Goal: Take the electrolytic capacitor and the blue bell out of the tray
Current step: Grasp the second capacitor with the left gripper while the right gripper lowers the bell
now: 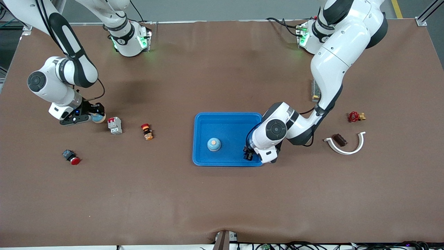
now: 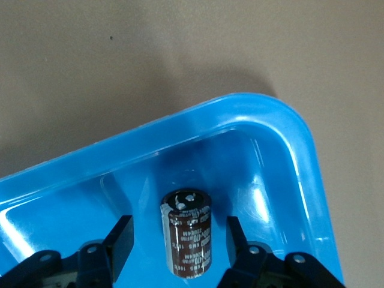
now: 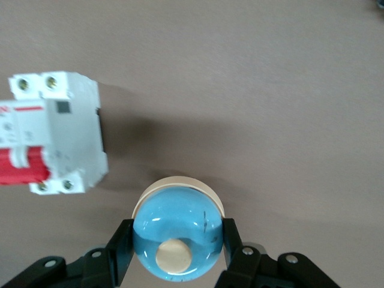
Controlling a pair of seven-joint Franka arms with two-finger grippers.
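The left gripper (image 1: 248,155) is down in the blue tray (image 1: 208,119) at the corner toward the left arm's end, and its fingers (image 2: 120,243) stand apart on either side of the dark capacitor (image 2: 187,240), which lies on its side on the tray floor between them with a gap showing at each side (no contact that can be seen). The right gripper (image 1: 98,114) is low over the table toward the right arm's end, its fingers (image 3: 123,249) clamped on a blue bell (image 3: 177,231) with a cream button, just beside a white circuit breaker (image 1: 114,125). A second blue bell (image 1: 214,144) sits in the tray, well apart from the left fingers.
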